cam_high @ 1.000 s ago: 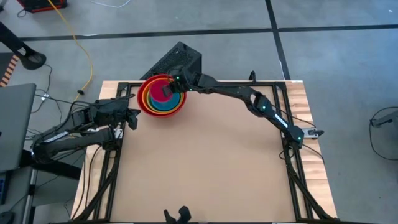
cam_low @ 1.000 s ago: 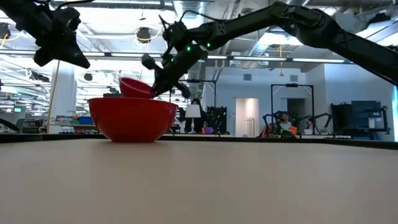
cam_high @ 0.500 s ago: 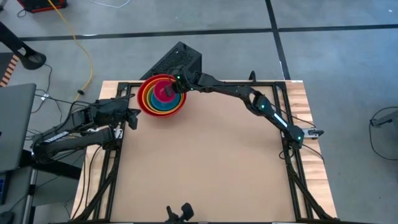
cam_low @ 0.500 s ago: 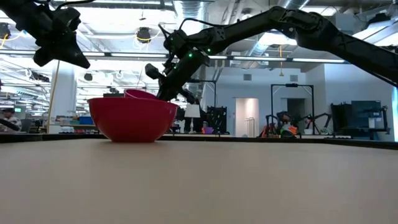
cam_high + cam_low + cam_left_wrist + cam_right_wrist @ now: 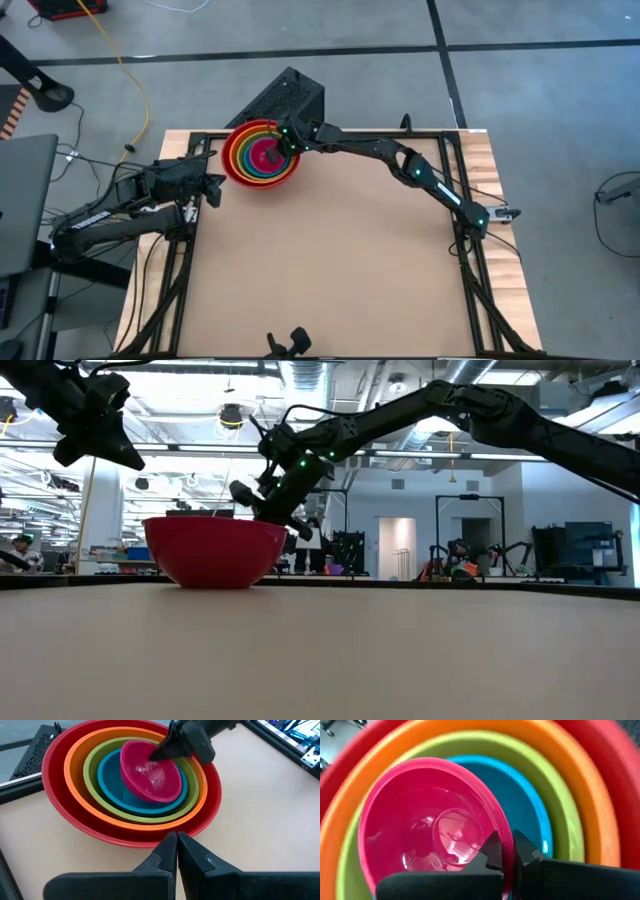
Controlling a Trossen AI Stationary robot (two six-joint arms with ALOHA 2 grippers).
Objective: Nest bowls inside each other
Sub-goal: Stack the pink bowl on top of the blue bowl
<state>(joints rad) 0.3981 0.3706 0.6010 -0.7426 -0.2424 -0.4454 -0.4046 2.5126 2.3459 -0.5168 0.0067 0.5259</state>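
Observation:
Red (image 5: 234, 167), orange, lime green and blue (image 5: 112, 775) bowls sit nested at the table's far left, the red one (image 5: 213, 550) resting on the tabletop. A small pink bowl (image 5: 152, 775) hangs tilted inside the blue bowl (image 5: 530, 805), with my right gripper (image 5: 505, 852) shut on it. In the low view the red wall hides the pink bowl. Whether it touches the blue bowl, I cannot tell. My left gripper (image 5: 177, 845) hovers shut and holding nothing just left of the stack (image 5: 213, 190). My right gripper pinches the pink bowl's rim (image 5: 501, 831) on the side toward the table's right, one finger inside the bowl and one outside. The fingers slant down from the table's right (image 5: 285, 148). The bowl sits tilted in the hold, its mouth up, down inside the stack.
A black perforated box (image 5: 285, 95) stands just beyond the table's far edge, behind the bowls. Black frame rails (image 5: 480, 270) run along the table's left and right sides. Bare tan tabletop (image 5: 330, 260) stretches from the bowls toward the near and right edges.
My right gripper has sunk with the pink bowl and tipped a little further down. The bowl, first showing above the red bowl's rim in the low view, has gone down into the stack and out of sight there.

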